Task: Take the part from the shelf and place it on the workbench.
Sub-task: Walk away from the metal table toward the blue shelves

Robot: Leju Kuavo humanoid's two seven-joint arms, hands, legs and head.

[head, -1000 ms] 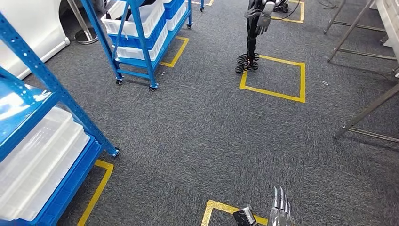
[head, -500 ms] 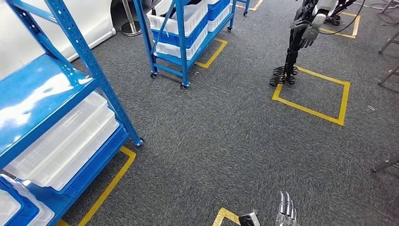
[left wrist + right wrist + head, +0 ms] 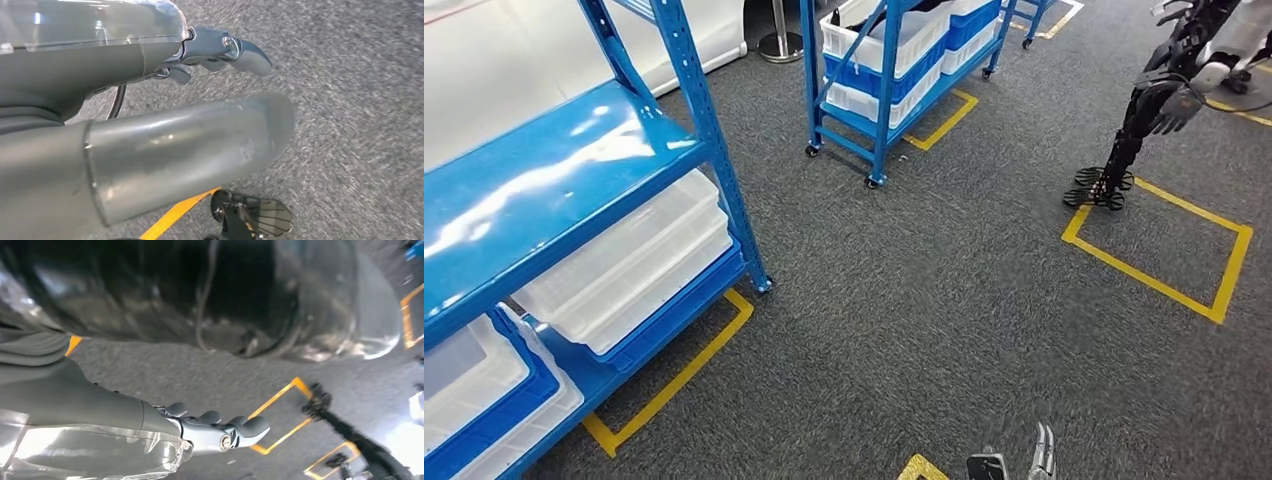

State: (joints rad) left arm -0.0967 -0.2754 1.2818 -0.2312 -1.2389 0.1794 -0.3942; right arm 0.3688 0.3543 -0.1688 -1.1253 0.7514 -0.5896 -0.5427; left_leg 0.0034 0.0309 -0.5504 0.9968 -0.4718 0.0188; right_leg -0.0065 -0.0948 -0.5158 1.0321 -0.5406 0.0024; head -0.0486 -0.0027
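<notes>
Shelf (image 3: 574, 170) stands left; right hand (image 3: 1041, 462) points forward, fingers straight, holding nothing.

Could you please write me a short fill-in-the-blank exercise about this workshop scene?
1. The metal shelf rack nearest the camera is painted ____.
2. The translucent plastic bins sit on its ____ tier.
3. The squares marked on the grey carpet are outlined in ____ tape.
4. The right hand holds ____.

Missing words: blue; bottom; yellow; nothing
</notes>
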